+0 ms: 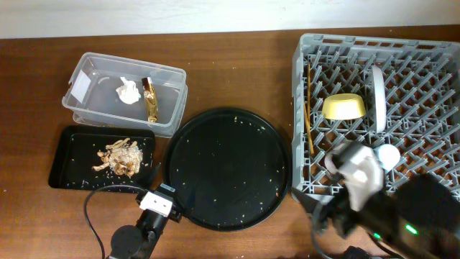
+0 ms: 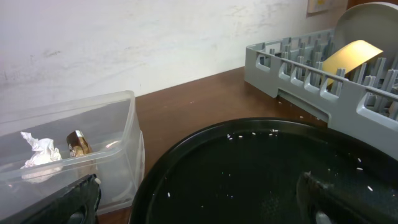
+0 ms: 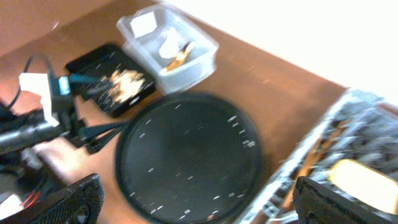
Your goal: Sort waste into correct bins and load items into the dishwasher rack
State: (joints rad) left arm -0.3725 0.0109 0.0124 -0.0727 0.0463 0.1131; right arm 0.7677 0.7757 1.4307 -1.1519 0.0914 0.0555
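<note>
Left hand (image 2: 199,199) and right hand (image 3: 199,196) both spread apart; dishwasher rack (image 1: 424,72) lies just beside the right hand

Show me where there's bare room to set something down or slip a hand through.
Bare table runs along the back, between the tub and the rack, behind the round tray. The round tray itself holds only crumbs. Crowded: the gap between the small black tray and the round tray, where the left gripper sits, and the rack's near side under the right arm.
</note>
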